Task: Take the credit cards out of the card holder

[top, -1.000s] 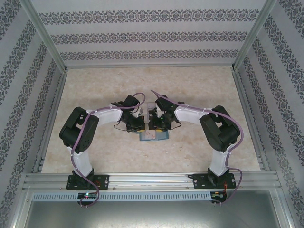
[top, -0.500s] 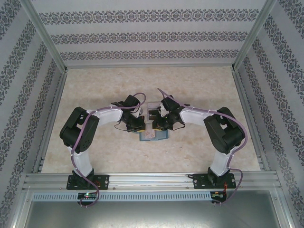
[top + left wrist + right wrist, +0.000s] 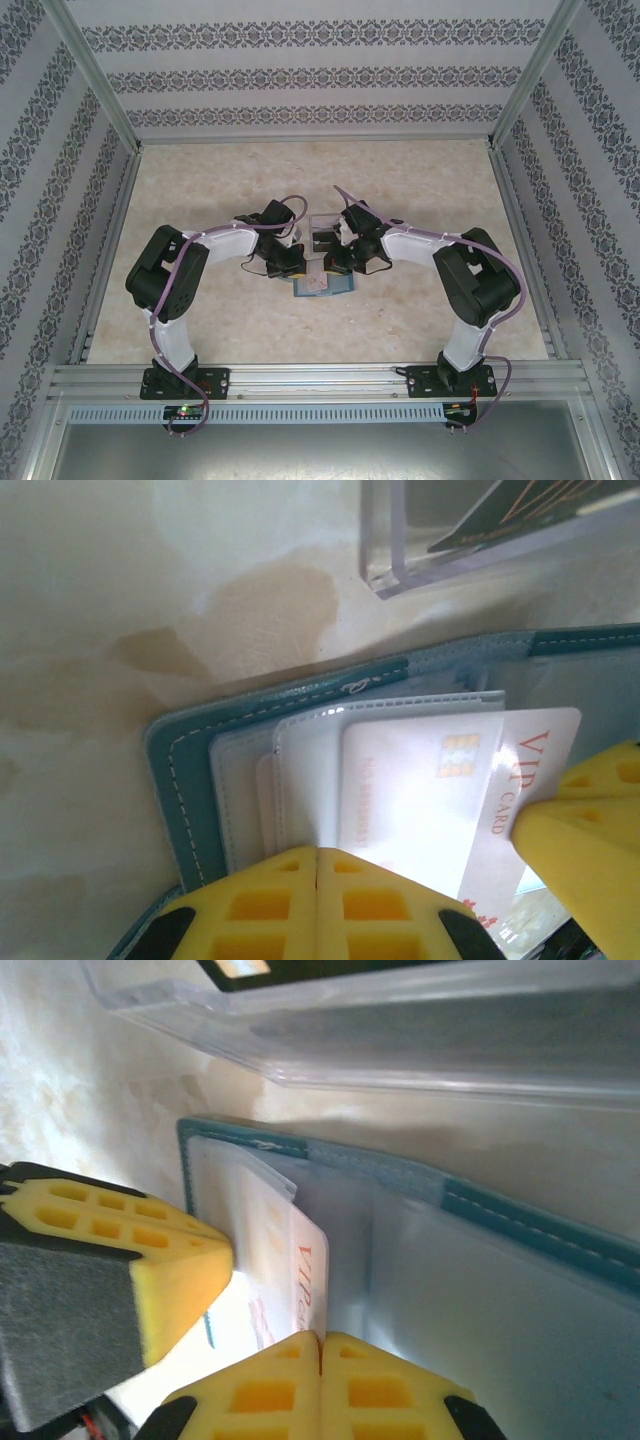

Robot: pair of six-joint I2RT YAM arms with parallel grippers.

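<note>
Spreading under everything, the marbled beige worktop (image 3: 200,200) carries the open card holder (image 3: 185,780) midway between the left arm (image 3: 165,280) and the right arm (image 3: 470,280), both bent inward over it. Just beyond the card holder's far edge, apart from it, lies a clear, rigid plastic piece (image 3: 480,555) with a dark card (image 3: 520,510) inside. The card holder is a flat teal case of soft, stitched material, opened out, its inner face lined with glossy see-through sleeves (image 3: 300,760). The credit cards (image 3: 270,1250) sit in the sleeves of the holder's left half: a white VIP card (image 3: 420,780) with a gold chip and red lettering pokes out of its sleeve toward the holder's spine. The left end effector (image 3: 318,855) is fully closed with nothing seen between its yellow foam pads (image 3: 260,900), and it rests on the holder's left half, seemingly pinning it. The right end effector (image 3: 320,1340) is closed too, at the holder's middle. The VIP card's free edge runs in at its tips, so it appears to nip that thin, stiff card. The card's long axis runs from far to near, along the spine, and the right arm is nearer its free edge. The pull probably has to go straight across that axis, toward the holder's right half.
</note>
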